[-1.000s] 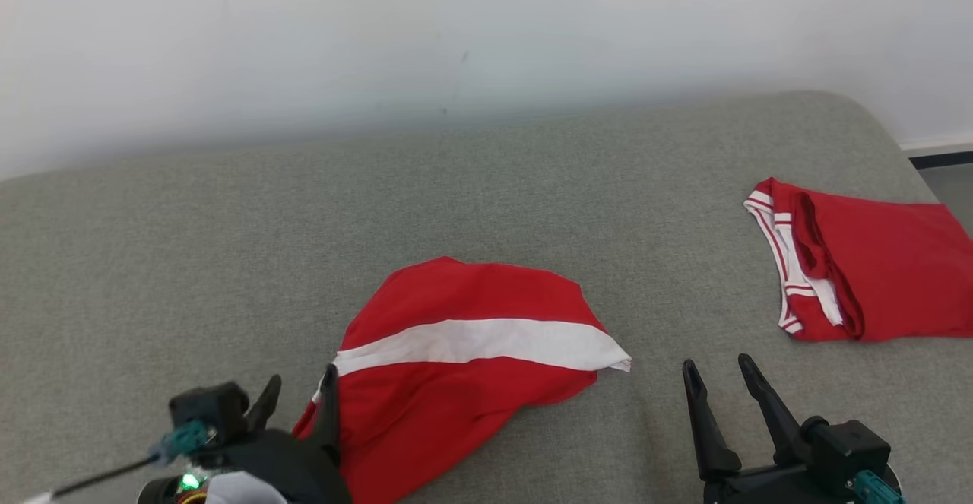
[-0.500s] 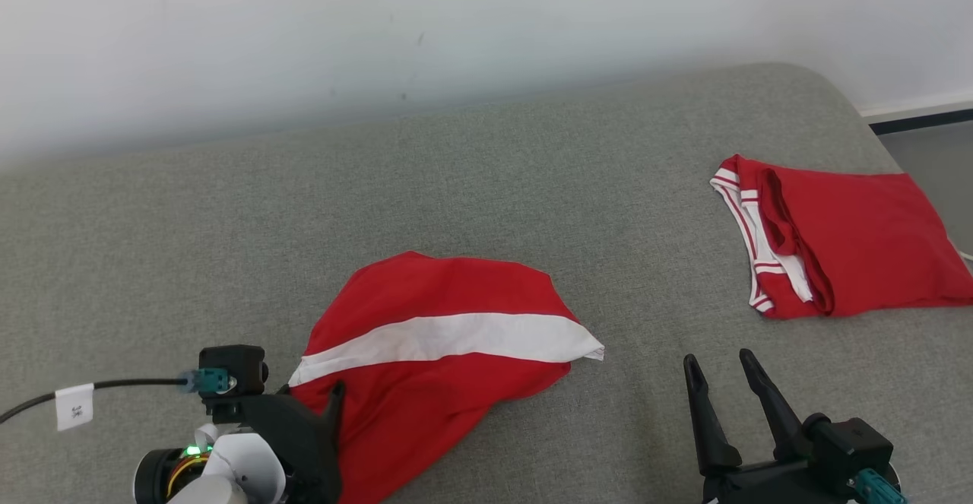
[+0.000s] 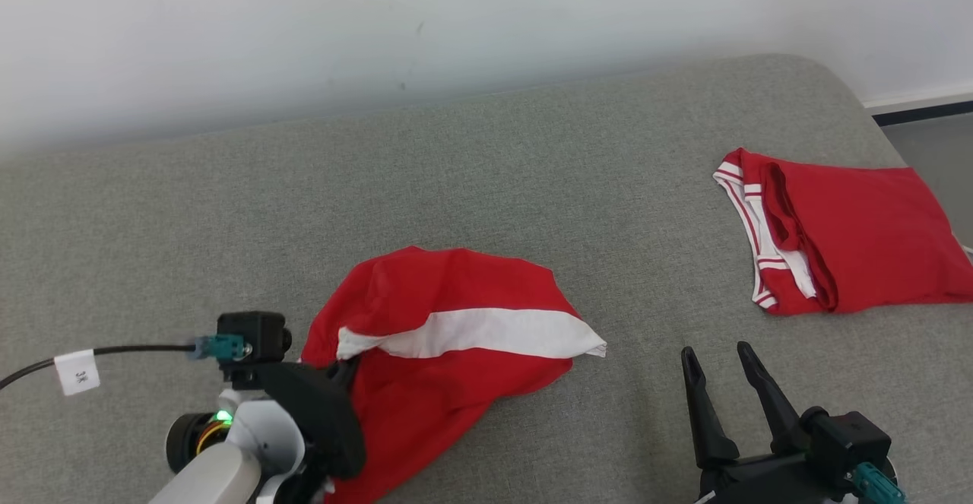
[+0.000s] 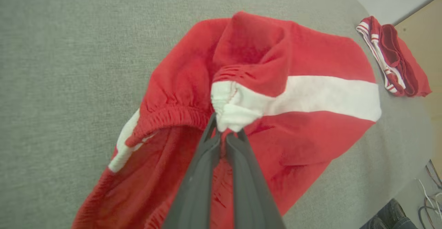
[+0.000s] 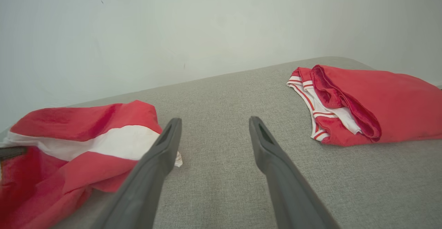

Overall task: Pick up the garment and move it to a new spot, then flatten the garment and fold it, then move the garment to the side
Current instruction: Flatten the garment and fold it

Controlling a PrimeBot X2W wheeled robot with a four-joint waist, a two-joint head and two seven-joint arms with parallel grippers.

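Two red garments lie on the grey cushion (image 3: 532, 185). The one I am working is the striped garment (image 3: 456, 337), red with a broad white band, crumpled near the front edge and left of centre in the head view. The folded garment (image 3: 851, 245), with its striped white trim, sits well apart at the far right. I judge it to be a finished item parked at the side, so I leave it alone.

1. The left gripper (image 4: 223, 132) has its jaws pinched narrow on the gathered elastic edge of the striped garment, where the white band ends. The cloth bunches into a small peak at the fingertips, and the rest drapes onto the cushion. I judge this edge a sound hold: the doubled elastic is thicker than the body cloth, and a lift from the rim should let the garment hang open.

2. The right gripper (image 3: 716, 349) has its jaws wide and holds nothing. It sits low between the two garments, touching neither. I take this as a standby position from which it can take a second corner.

Step in hand: pick-up. Most of the cloth lies on the cushion. On the lift, watch for the edge slipping out of so small a pinch.
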